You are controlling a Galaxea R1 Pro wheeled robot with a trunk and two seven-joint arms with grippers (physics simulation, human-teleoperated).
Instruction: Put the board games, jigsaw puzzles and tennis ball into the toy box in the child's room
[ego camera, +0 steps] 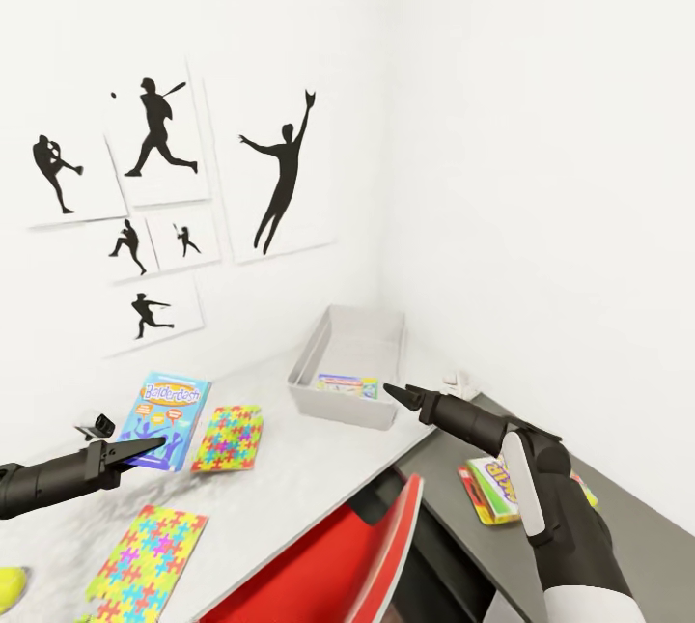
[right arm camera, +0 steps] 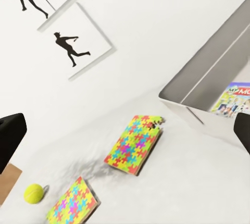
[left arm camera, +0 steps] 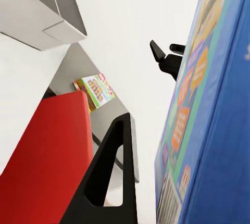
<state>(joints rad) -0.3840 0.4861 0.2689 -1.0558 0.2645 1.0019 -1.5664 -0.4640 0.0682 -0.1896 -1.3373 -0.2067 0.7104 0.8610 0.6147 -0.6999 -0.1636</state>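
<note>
My left gripper (ego camera: 152, 447) is shut on the blue board game (ego camera: 166, 413) and holds it tilted above the table (ego camera: 319, 473); in the left wrist view the blue board game (left arm camera: 208, 130) stands right beside one finger (left arm camera: 112, 177). The toy box (ego camera: 319, 343) sits in the corner with a white-green board game (ego camera: 346, 384) inside. Just in front of the box hovers my right gripper (ego camera: 398, 391), open. Two jigsaw puzzles (ego camera: 229, 437) (ego camera: 150, 551) and the tennis ball (ego camera: 8, 584) lie on the table. The SKIP-BO board game (ego camera: 492, 490) lies on the dark lower wing.
A red chair (ego camera: 328, 565) stands tucked against the table's front edge below my arms. White walls close the corner behind the toy box, with silhouette pictures (ego camera: 159, 135) on the left one. A small white-grey object (ego camera: 95, 425) stands beside the box.
</note>
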